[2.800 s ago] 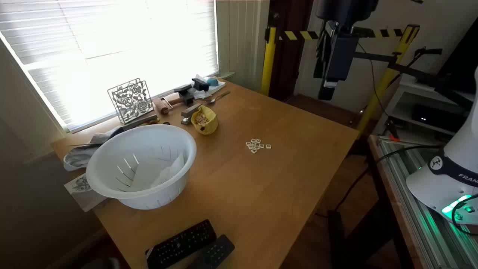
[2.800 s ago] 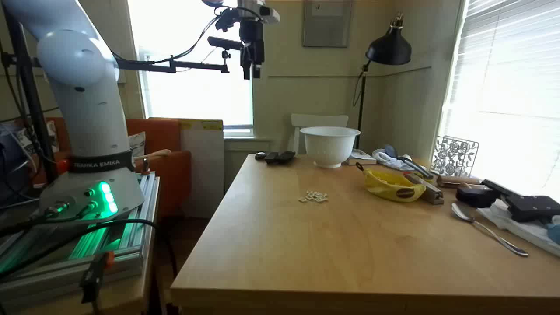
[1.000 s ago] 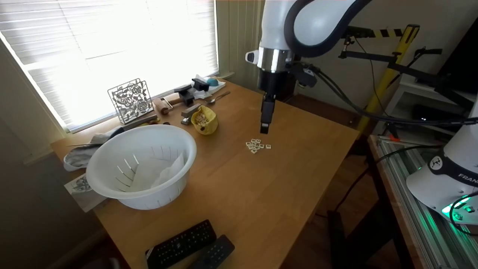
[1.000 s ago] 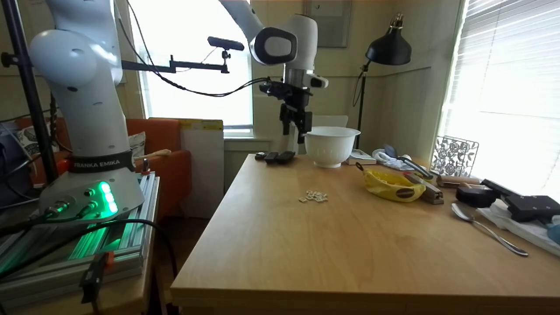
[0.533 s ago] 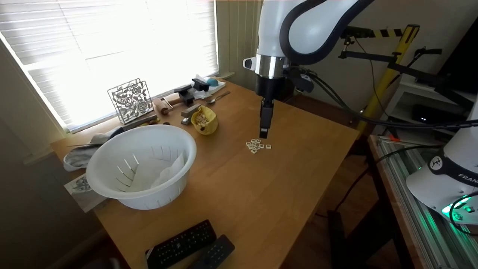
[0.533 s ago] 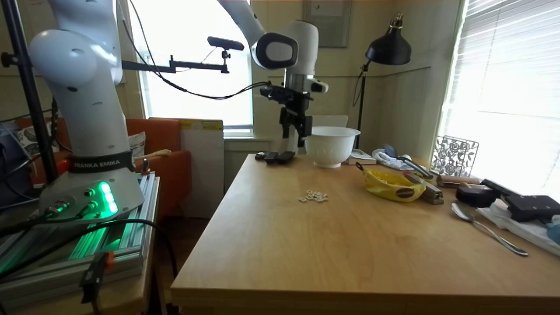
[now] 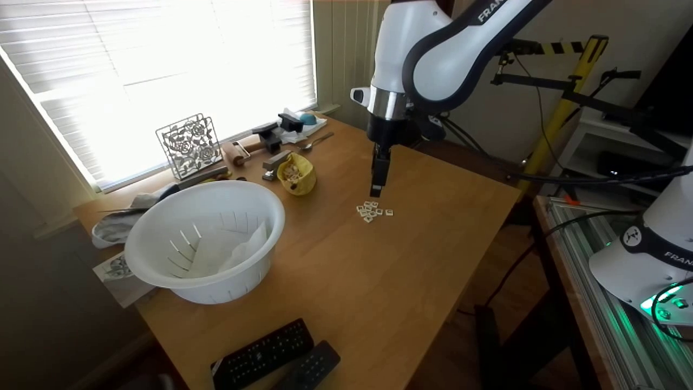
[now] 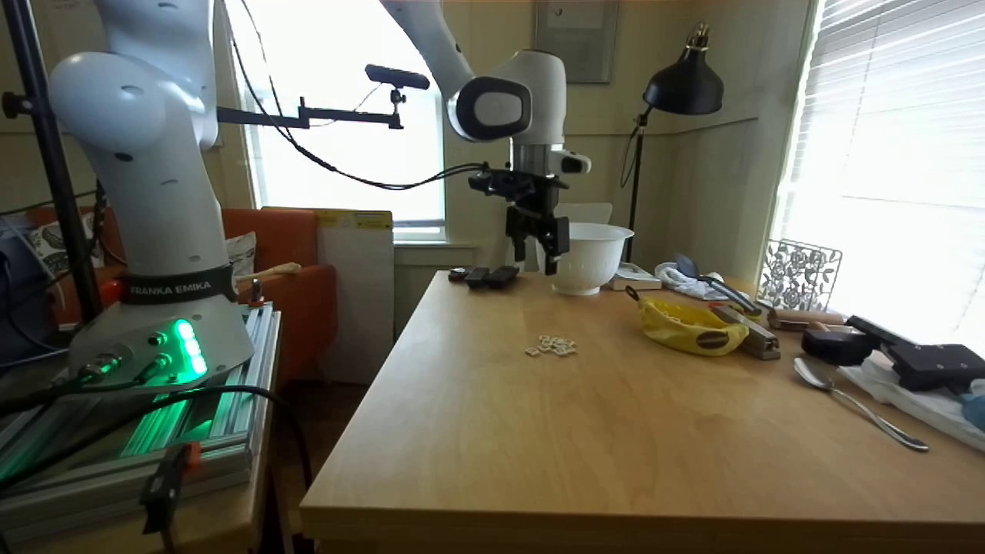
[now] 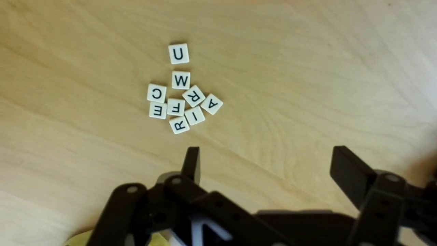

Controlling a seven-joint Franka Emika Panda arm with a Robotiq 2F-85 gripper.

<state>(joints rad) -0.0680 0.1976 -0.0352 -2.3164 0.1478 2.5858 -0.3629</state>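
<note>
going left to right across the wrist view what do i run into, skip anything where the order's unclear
E tile → F tile → I tile → A tile → gripper finger at the picture's right.

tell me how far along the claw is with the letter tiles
Done: the claw is open above the table, near the tiles. In hand: nothing; its jaws are empty. Left: seemingly all the tile handling, as the nine tiles in the wrist view all lie on the table.
</note>
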